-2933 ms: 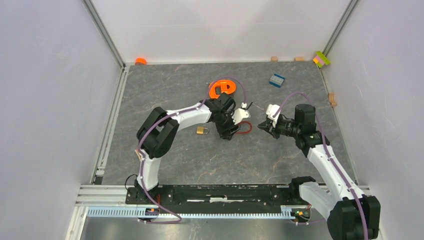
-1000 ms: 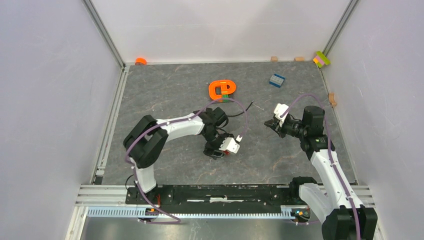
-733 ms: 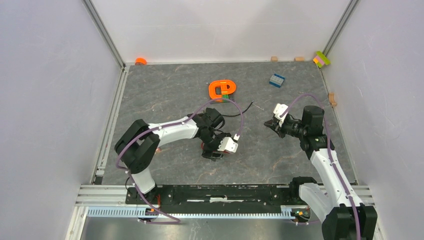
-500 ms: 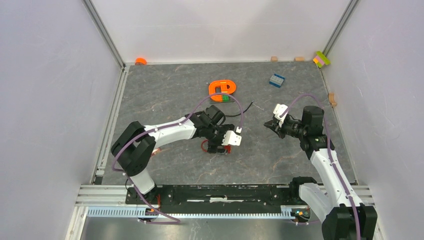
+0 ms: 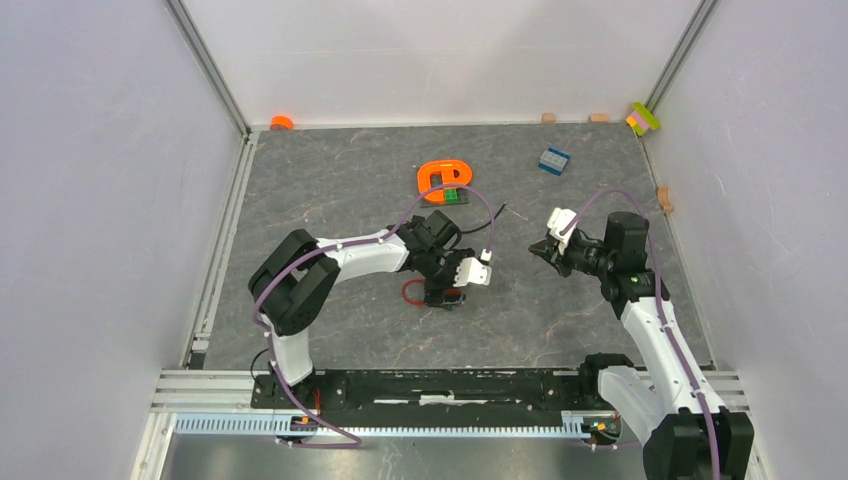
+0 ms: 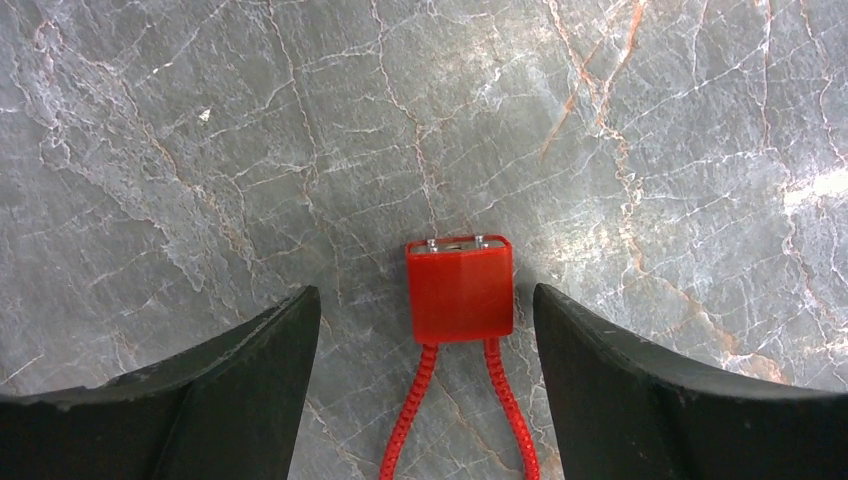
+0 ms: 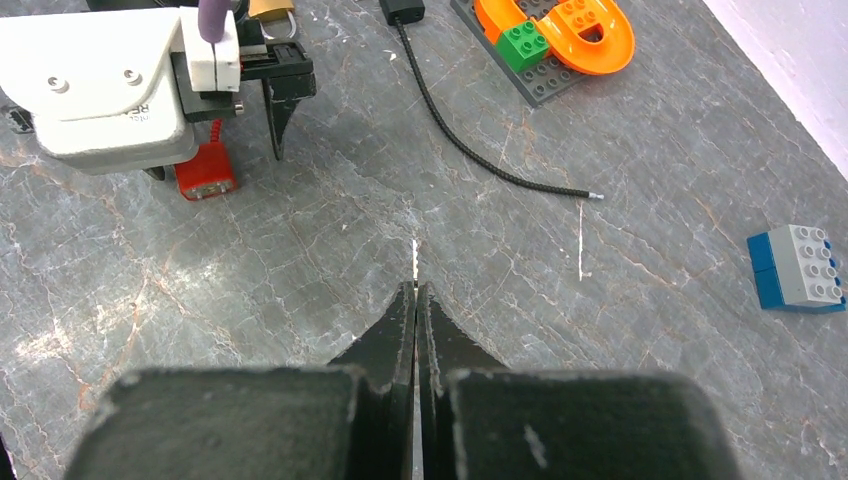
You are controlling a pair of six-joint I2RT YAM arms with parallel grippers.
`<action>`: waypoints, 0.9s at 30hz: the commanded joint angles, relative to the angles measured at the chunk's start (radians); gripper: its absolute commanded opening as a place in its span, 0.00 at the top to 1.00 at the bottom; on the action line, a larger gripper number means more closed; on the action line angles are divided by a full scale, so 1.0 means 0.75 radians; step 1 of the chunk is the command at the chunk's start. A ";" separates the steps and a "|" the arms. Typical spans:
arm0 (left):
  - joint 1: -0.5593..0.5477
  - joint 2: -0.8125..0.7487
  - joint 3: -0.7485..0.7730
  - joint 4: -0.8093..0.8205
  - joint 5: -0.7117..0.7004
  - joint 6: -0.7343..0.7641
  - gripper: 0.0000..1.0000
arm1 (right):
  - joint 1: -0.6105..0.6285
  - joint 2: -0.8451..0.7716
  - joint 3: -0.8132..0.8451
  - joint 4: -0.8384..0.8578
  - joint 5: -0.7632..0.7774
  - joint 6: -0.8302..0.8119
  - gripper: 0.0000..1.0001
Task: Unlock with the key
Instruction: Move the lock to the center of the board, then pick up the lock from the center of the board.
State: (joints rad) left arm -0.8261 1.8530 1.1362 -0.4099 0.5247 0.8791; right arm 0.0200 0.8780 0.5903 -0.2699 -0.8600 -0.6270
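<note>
While jaws of the left gripper (image 6: 425, 292) stand spread wide around the red lock (image 6: 459, 290), untouched on the bench (image 6: 200, 150), the right gripper (image 7: 416, 290) at two o'clock pinches a thin sliver (image 7: 415, 255).

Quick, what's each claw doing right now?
Left gripper: open, straddling the small red plastic lock body, not touching.
Right gripper: shut on a thin pale sliver, possibly the key.

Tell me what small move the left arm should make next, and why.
Probably lower the open left gripper and close on the small red square lock body, which lies centred between its fingers. That would steady it for the right gripper, shut on a thin sliver, possibly the key.
</note>
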 commanded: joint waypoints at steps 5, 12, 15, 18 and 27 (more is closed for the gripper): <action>-0.023 -0.002 0.001 0.026 -0.014 -0.088 0.22 | -0.006 0.002 0.006 0.014 -0.031 -0.019 1.00; -0.046 0.005 -0.043 0.064 -0.042 -0.102 0.32 | -0.008 0.003 0.006 0.011 -0.033 -0.015 1.00; -0.049 -0.014 -0.089 0.109 -0.070 -0.104 0.41 | -0.009 0.003 0.007 0.012 -0.035 -0.013 1.00; -0.049 -0.047 -0.148 0.177 -0.100 -0.120 0.53 | -0.009 0.003 0.008 0.015 -0.039 -0.005 1.00; -0.048 -0.319 -0.234 0.291 -0.080 -0.075 0.83 | -0.009 -0.001 0.006 0.080 -0.145 0.118 1.00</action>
State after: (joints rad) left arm -0.8597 1.7397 0.9649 -0.2359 0.4683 0.8101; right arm 0.0174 0.8837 0.5903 -0.2695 -0.8955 -0.6018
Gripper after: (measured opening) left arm 0.450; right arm 0.004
